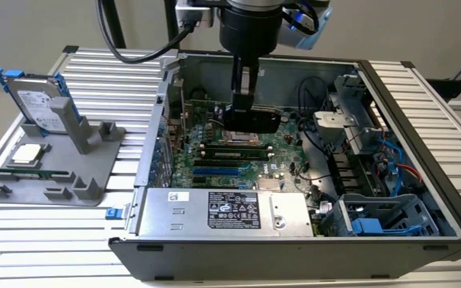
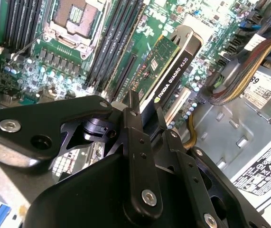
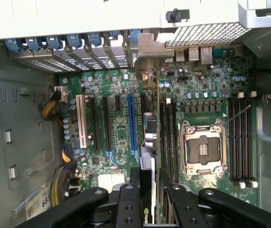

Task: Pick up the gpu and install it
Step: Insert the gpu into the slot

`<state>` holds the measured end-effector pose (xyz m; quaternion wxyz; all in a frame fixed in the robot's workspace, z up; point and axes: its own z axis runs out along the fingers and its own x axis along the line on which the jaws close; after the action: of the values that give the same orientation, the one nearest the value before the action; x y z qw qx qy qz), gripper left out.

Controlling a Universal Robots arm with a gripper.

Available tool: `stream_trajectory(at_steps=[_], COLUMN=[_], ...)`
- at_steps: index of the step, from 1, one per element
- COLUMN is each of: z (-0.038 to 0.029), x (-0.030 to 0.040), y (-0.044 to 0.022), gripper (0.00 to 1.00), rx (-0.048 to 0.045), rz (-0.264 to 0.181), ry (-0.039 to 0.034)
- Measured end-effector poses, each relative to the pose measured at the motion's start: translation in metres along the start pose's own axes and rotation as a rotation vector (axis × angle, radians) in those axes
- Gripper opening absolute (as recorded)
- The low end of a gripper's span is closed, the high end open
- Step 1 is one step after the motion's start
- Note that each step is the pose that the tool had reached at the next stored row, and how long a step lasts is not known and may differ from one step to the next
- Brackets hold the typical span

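Now the gripper is clenched on the gpu. It hangs above the motherboard inside the open computer case.

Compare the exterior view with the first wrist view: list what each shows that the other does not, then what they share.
Exterior view alone: the grey holder tray beside the open computer case, carrying the silver hard drive in its blue frame, and the grey power supply box.

First wrist view alone: the white expansion slot, seen from above.

Both: the green motherboard, its empty silver processor socket, and the gripper clamping the flat black-and-green gpu.
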<state>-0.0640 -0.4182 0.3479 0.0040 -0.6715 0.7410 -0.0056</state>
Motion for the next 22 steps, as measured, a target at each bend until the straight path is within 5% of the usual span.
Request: stream_trajectory(at_steps=[22], z=[0.0104], x=[0.0], y=[0.0001], gripper=[0.0], rx=[0.0001], rz=[0.0], ry=[0.0013])
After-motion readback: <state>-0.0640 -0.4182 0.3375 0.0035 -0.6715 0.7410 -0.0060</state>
